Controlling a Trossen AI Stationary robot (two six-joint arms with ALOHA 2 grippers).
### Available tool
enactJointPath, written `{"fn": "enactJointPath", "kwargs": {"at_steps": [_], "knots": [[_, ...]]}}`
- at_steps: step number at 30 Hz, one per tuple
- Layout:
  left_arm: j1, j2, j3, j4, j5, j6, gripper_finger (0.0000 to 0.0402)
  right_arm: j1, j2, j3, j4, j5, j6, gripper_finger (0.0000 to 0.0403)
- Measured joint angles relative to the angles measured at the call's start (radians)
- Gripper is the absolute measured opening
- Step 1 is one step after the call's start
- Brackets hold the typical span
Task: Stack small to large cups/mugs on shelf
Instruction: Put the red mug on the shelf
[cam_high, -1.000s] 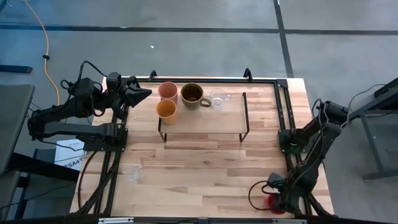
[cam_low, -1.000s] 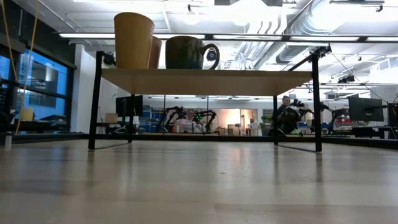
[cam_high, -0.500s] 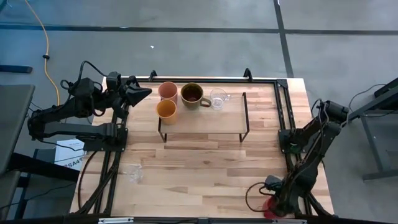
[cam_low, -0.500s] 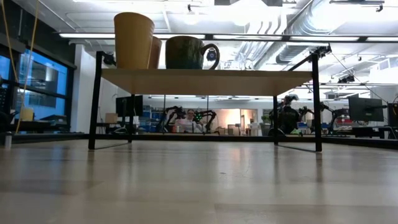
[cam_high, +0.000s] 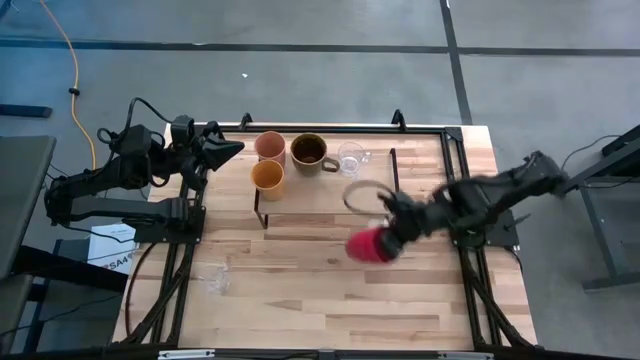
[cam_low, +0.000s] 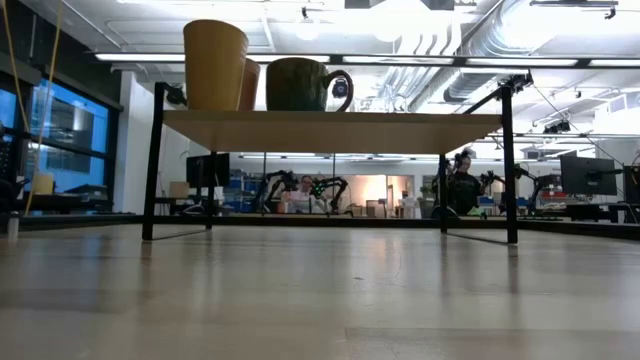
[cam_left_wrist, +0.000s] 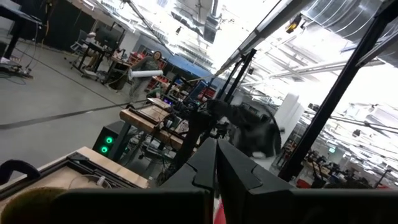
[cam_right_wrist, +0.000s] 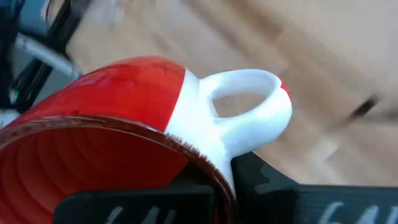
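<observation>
A red-pink cup (cam_high: 368, 244) with a white handle (cam_right_wrist: 249, 102) hangs over the table just in front of the shelf (cam_high: 330, 196), with my right gripper (cam_high: 393, 231) shut on it. It does not show in the low view. On the shelf's far left stand a peach tumbler (cam_high: 270, 146), a yellow-orange cup (cam_high: 267, 177), a brown handled mug (cam_high: 309, 152) and, on the shelf's right half, a clear glass mug (cam_high: 351, 157). Another clear glass mug (cam_high: 216, 280) stands on the table at the near left. My left gripper (cam_high: 230, 149) waits shut at the table's far left, beside the shelf. My right gripper holds the red-pink cup by its rim (cam_right_wrist: 214, 177), right beside the white handle. One finger (cam_right_wrist: 124, 208) is inside the cup and the other (cam_right_wrist: 267, 186) outside its wall. The fingers reach in from the table's right, and the cup lies tilted with its mouth toward the gripper.
The shelf's right half (cam_high: 370, 200) is bare wood except for the clear glass mug. Black frame rails (cam_high: 455, 180) run along the table's left and right sides. There is open tabletop (cam_high: 320, 300) between the shelf and the near edge. People and other robot arms show in the room beyond.
My right gripper has swung from the table's near right corner up toward the far edge and the left. It now hangs in front of the shelf's right half. The red-pink cup has left that corner and gone with it.
</observation>
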Motion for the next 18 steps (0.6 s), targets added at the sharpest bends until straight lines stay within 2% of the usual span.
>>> {"fn": "enactJointPath", "kwargs": {"at_steps": [4, 9, 11, 18], "knots": [[0.0, 0.0, 0.0, 0.0, 0.02, 0.024, 0.0003, -0.162, 0.093, 0.204, -0.155, 0.002, -0.121, 0.0001], [0.0, 0.0, 0.0, -0.001, 0.044, 0.025, 0.0003, -0.305, 0.218, 0.388, -0.399, 0.009, -0.173, 0.0001], [0.0, 0.0, 0.0, -0.001, 0.045, 0.025, 0.0003, -0.352, 0.255, 0.427, -0.474, 0.001, -0.173, 0.0001], [0.0, 0.0, 0.0, -0.001, 0.045, 0.025, 0.0003, -0.443, 0.332, 0.439, -0.474, -0.084, -0.173, 0.0]]}}
